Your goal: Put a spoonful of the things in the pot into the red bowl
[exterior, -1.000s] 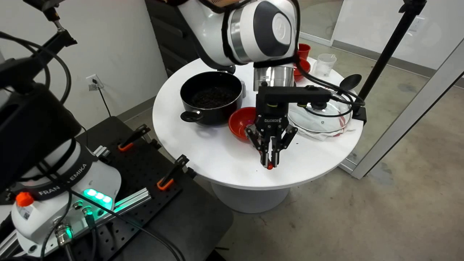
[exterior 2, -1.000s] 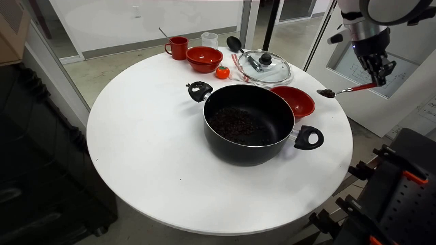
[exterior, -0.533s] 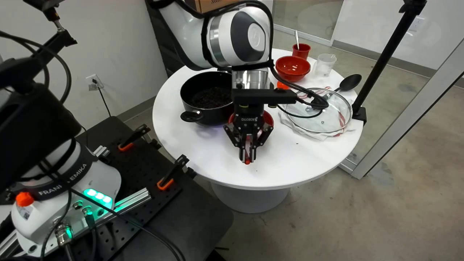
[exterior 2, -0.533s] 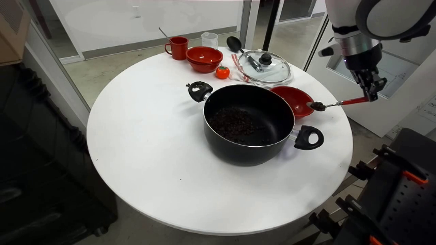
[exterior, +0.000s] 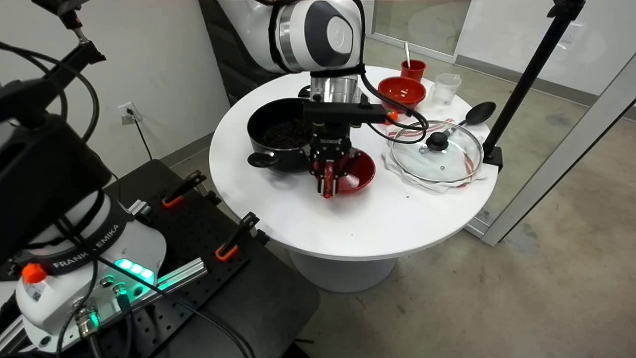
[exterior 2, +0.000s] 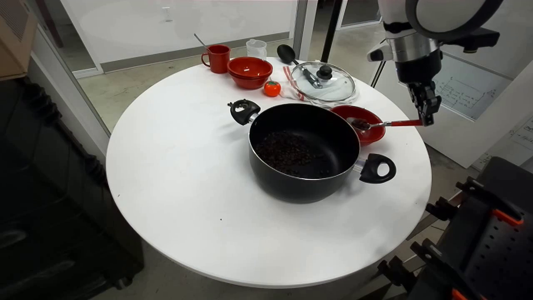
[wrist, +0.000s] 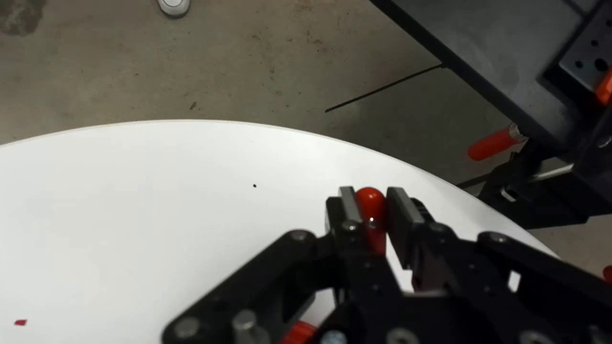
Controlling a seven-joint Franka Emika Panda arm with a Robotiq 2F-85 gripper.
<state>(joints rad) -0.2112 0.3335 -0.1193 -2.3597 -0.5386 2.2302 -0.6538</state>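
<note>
The black pot [exterior 2: 291, 189] stands on the white table with dark beans [exterior 2: 285, 152] inside; the pot also shows in an exterior view [exterior: 278, 156]. The red bowl [exterior 2: 373, 136] stands right beside the pot; it also shows in an exterior view [exterior: 362, 174]. My gripper [exterior 2: 427, 121] is shut on the red handle of a spoon [exterior 2: 404, 123], seen also in an exterior view [exterior: 327, 191]. The spoon's head carries dark beans and is over the red bowl, roughly level. In the wrist view, the handle's round end [wrist: 371, 203] sits between my fingertips [wrist: 373, 210]; the spoon's head is hidden there.
A glass lid [exterior 2: 339, 89] with a black ladle [exterior 2: 287, 54] lies on a cloth. A tomato [exterior 2: 272, 88], stacked red bowls [exterior 2: 250, 81], a red mug [exterior 2: 219, 60] and a clear cup [exterior 2: 256, 49] stand behind. The pot's handle [exterior 2: 377, 168] sticks out near the bowl.
My gripper has moved with the spoon toward the pot and the red bowl. The spoon's head has come from beside the bowl to over it.
</note>
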